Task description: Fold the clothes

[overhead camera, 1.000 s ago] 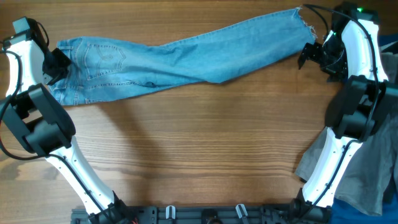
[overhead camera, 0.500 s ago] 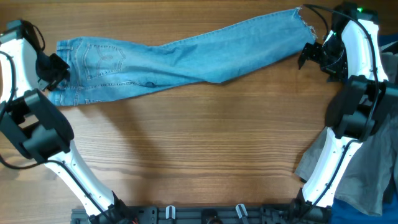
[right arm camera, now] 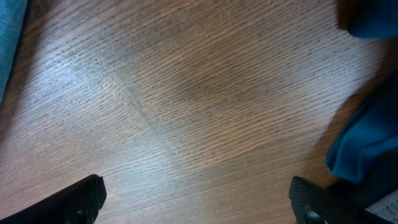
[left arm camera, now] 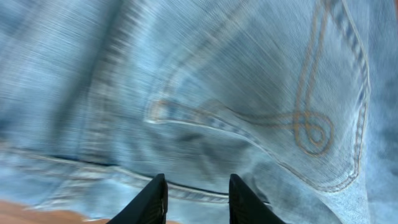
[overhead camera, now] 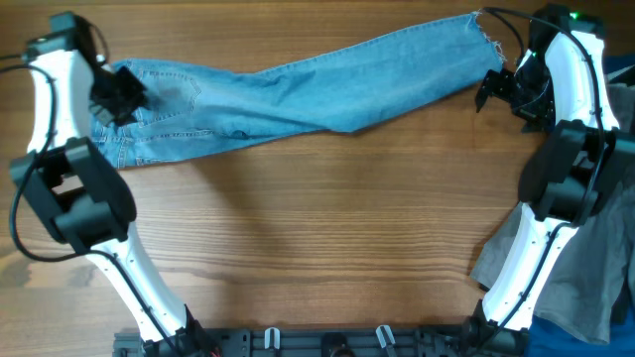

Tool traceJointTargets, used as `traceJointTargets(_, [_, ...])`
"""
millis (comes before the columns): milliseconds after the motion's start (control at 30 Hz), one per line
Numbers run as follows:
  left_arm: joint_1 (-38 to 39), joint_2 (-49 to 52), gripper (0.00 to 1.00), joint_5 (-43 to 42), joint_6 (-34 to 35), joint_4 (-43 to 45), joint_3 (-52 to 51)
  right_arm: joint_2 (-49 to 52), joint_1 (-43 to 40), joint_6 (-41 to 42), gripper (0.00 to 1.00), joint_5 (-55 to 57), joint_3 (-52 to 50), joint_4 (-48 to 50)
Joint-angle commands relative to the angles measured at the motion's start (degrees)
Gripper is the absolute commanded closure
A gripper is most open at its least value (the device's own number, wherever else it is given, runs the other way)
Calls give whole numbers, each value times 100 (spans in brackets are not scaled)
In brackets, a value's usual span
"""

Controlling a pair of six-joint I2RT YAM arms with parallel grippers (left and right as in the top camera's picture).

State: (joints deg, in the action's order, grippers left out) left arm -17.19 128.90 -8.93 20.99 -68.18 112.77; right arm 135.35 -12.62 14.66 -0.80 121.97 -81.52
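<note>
The light-blue jeans (overhead camera: pixel 298 84) lie flat across the far side of the table, waist at the left, frayed hem (overhead camera: pixel 486 35) at the far right. My left gripper (overhead camera: pixel 119 94) is over the waist end by the stitched back pocket (left arm camera: pixel 311 124). In the left wrist view the left gripper (left arm camera: pixel 196 199) is open just above the denim with nothing between the jaws. My right gripper (overhead camera: pixel 491 91) is just below and to the right of the hem. In the right wrist view the right gripper (right arm camera: pixel 199 205) is wide open over bare wood, with a jeans edge (right arm camera: pixel 9 37) at the upper left.
A grey cloth (overhead camera: pixel 585 268) hangs at the table's right edge, behind the right arm's base. A teal-blue cloth (right arm camera: pixel 367 143) lies close to the right gripper's right finger. The wooden table (overhead camera: pixel 327 228) stretches below the jeans.
My left gripper has moved right, from the waist edge of the jeans further in over the waist end. The right arm and the jeans have not moved.
</note>
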Motion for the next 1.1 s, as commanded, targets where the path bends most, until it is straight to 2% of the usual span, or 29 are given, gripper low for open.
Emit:
traceJointTargets(0, [70, 107, 69, -26, 247, 170, -463, 116, 24, -109, 0, 79, 103, -37])
traceJointTargets(100, [74, 144, 68, -22, 243, 363, -857, 116, 24, -109, 0, 76, 103, -9])
traceJointTargets(267, [44, 144, 60, 46, 247, 922, -1779, 116, 24, -105, 0, -190, 103, 120])
traceJointTargets(400, [-42, 144, 59, 90, 313, 1252, -2430, 116, 24, -105, 1, -273, 103, 138])
traceJointTargets(567, [-337, 144, 58, 422, 330, 649, -2820, 116, 22, -114, 0, -267, 103, 111])
traceJointTargets(767, [-970, 142, 51, 1788, 417, -155, -2835, 116, 22, -114, 0, -267, 103, 103])
traceJointTargets(933, [-1460, 140, 47, 2170, 501, 2, -2833, 116, 24, -133, 0, -293, 103, 216])
traceJointTargets(1067, [-1576, 140, 46, 1858, 498, 199, -2822, 92, 31, -748, 1, -1143, 111, 831])
